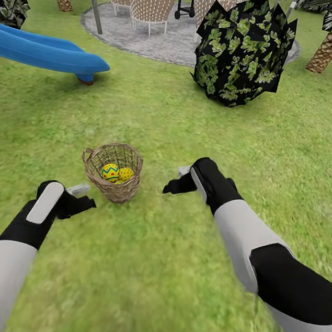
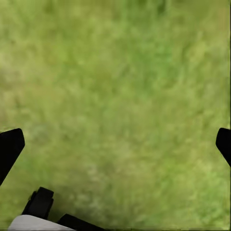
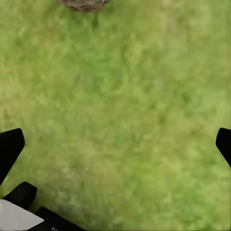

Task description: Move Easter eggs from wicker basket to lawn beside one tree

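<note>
- Nearest: white-and-black left gripper (image 1: 79, 197) and right gripper (image 1: 177, 181) hang low over the short bright green lawn (image 1: 172, 272), one each side of the basket. Both spread wide, nothing held; wrist views show fingertips far apart over grass.
- Small round tan-brown wicker basket (image 1: 113, 172) sits on the lawn btwn them, closer to the left.
- Two yellow eggs w/ blue zigzags and red spots (image 1: 110, 172) visible inside; third can't be made out.
- Step: first pick. Come down over the rim, pinch one egg at its middle, don't tip the basket.
- Dark speckled foliage (image 1: 239, 55) beyond.
</note>
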Tool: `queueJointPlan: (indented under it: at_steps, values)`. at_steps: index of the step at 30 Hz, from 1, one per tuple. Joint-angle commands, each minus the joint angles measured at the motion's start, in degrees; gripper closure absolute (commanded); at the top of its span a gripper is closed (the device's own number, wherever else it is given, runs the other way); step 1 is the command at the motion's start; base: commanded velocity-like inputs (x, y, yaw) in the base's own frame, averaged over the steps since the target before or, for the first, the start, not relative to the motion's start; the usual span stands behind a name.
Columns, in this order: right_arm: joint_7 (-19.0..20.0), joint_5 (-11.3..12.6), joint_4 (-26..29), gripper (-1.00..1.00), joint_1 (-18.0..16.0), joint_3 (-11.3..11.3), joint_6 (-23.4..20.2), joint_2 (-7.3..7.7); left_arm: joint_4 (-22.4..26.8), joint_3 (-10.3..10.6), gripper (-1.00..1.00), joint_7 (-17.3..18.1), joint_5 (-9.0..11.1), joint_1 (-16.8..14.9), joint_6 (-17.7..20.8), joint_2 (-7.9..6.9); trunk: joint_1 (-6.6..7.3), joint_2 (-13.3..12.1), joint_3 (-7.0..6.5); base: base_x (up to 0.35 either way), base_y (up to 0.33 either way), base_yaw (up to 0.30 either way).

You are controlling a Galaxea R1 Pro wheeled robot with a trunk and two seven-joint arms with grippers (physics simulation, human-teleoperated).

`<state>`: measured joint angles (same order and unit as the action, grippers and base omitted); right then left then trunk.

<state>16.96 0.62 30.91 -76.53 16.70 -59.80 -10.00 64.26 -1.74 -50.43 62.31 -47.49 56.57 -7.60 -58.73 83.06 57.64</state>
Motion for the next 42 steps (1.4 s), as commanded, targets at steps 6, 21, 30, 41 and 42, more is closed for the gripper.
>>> queueJointPlan:
  at_steps: [6, 21, 30, 41, 42]
  values:
    - [0.08, 1.48, -3.14, -1.00, -1.99, 0.28, -0.20, 0.00, 0.37, 0.17, -1.00, -13.21, 16.47, -1.39, 0.01, -1.53, 0.00, 0.02, 0.04, 0.000, 0.000, 0.000]
    - [13.81, 2.42, -4.30, -1.00, -2.23, -0.49, -0.20, 2.41, -0.33, 0.96, -1.00, -17.13, 19.25, -1.38, -0.05, -2.01, 0.00, 0.02, 0.04, 0.000, 0.000, 0.000]
    - [21.49, 2.12, -9.67, -1.00, -2.22, 1.72, -0.20, 5.55, -0.57, 1.35, -1.00, -17.15, 19.17, -1.22, -0.05, -2.22, 0.00, 0.02, 0.04, 0.000, 0.000, 0.000]
    - [14.35, -4.02, -16.45, -1.00, -2.22, 4.50, -0.06, 8.24, -1.63, 3.53, -1.00, -17.19, 19.16, -1.20, -0.39, -1.58, 0.00, 0.02, 0.04, 0.000, 0.000, 0.000]
    - [14.20, -4.09, -16.53, -1.00, -2.22, 4.56, -0.03, 8.17, -1.65, 3.55, -1.00, -17.21, 19.16, -1.20, -0.40, -1.57, 0.00, 0.02, 0.04, 0.000, 0.000, 0.000]
